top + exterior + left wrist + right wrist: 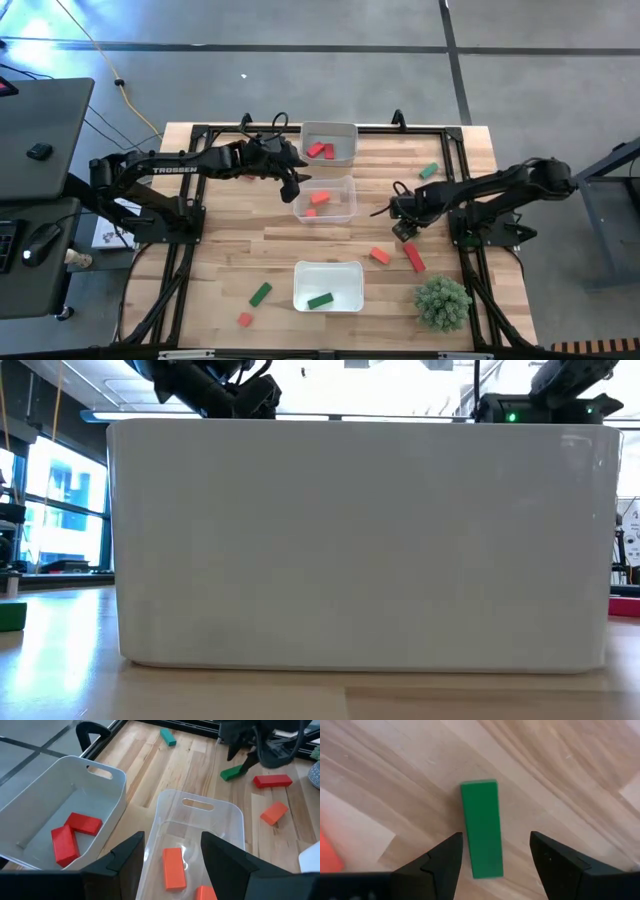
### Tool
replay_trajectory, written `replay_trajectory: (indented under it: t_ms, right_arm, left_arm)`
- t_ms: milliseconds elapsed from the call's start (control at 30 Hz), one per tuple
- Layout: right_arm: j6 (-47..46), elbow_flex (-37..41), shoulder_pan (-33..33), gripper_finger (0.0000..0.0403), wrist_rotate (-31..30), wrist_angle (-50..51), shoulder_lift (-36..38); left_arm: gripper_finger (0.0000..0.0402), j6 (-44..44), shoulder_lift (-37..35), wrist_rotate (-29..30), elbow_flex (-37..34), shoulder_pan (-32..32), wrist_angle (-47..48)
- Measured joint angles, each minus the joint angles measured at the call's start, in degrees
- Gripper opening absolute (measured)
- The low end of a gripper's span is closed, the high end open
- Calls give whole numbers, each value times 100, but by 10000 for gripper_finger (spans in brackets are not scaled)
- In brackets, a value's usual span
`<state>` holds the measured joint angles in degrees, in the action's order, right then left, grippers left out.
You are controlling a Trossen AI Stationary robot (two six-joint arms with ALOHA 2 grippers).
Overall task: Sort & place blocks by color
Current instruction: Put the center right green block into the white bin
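Your right gripper (492,857) hangs fingers spread over a green block (481,827) flat on the tabletop (560,785), long axis running between the fingers. Your left gripper (172,852), fingers apart and empty, sits over the middle clear tray (227,817).

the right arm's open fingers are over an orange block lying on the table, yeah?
Not quite: the block is green, not orange. The right wrist view shows the right gripper with open fingers straddling a green block lying flat on the wooden table.
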<state>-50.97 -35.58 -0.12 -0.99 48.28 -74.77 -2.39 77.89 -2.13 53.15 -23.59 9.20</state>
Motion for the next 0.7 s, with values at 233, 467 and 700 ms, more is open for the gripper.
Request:
replay_trajectory:
  t_ms: [233, 467, 700]
  right_arm:
    - [68, 64, 0, 206, 98, -163, -476]
    - [-62, 45, 0, 138, 282, -314, -611]
    - [-423, 4, 0, 74, 298, -277, -615]
  left_arm:
    - [184, 52, 0, -2, 0, 0, 2]
    - [184, 55, 0, -2, 0, 0, 9]
    - [184, 295, 0, -1, 0, 0, 319]
